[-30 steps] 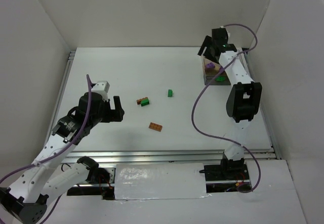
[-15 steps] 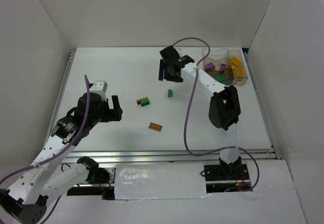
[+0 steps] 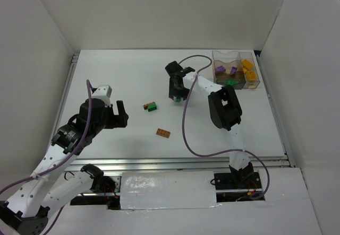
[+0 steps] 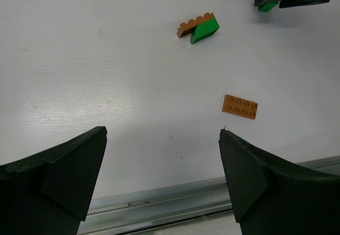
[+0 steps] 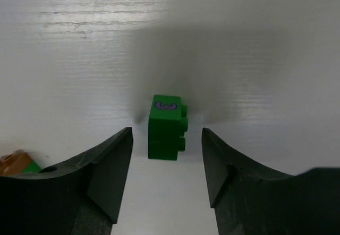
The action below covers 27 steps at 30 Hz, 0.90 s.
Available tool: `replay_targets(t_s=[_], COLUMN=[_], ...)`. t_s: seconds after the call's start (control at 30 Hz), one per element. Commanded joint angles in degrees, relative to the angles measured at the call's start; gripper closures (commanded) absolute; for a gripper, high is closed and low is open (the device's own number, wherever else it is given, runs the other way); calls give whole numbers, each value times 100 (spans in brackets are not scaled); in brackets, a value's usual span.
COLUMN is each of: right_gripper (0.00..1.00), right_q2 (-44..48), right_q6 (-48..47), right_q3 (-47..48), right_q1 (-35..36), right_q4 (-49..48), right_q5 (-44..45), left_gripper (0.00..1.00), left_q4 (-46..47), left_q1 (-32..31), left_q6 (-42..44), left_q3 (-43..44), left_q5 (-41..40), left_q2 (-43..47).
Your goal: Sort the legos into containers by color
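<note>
A small green brick marked with a purple "3" lies on the white table. My right gripper is open, one finger on each side of it, not touching. In the top view the gripper covers most of this brick. A brown-and-green stacked brick and a flat orange-brown brick lie mid-table; both show in the left wrist view, the stacked brick and the flat brick. My left gripper is open and empty, left of them. The clear container at the back right holds purple, yellow and green bricks.
White walls enclose the table on the left, back and right. A metal rail runs along the near edge, below my left gripper. The right arm's purple cable loops over the table's middle right.
My right arm has swung left from over the container to the lone green brick and come down around it, uncovering the container. My left arm has barely moved.
</note>
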<state>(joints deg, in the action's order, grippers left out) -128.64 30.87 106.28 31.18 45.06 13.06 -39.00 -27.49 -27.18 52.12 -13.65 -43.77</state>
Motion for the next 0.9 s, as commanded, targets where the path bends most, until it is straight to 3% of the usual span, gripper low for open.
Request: replay_targets(t_s=[0.0,0.1,0.2,0.23,0.27,0.47,0.57,0.7,0.87], right_gripper=[40,50,69,88,99,100,100,100,100], right_q2=[-222,-389,-478,-469,-417,766,1418,1544,1131], right_q6=[15,-11,-81,-99,-82,-152,-353,-661,-881], right_q3=[358,463,508,490,473,-439,-765,-495,225], right_q1=[-33,-85,-86,-86,-77,-173,-787,-1788,-2475], right_q4=[-59,-41,-41,-50,-15,-453,-734,-446,54], right_q5=[-14,-67,-49,-40,55,188,22,65,188], left_gripper=[0,1,0,1,1,1,1,0,1], left_q4=[112,121,130,147,147,147,156,156,165], left_q1=[-29,-46,-55,-55,-64,-73,-90,-108,-117], left_q6=[11,20,37,46,55,64,72,64,64], left_q3=[-44,-44,-44,-53,-53,-53,-53,-53,-61], left_q5=[20,47,73,90,99,126,143,135,134], left_q2=[105,123,132,132,140,123,123,149,193])
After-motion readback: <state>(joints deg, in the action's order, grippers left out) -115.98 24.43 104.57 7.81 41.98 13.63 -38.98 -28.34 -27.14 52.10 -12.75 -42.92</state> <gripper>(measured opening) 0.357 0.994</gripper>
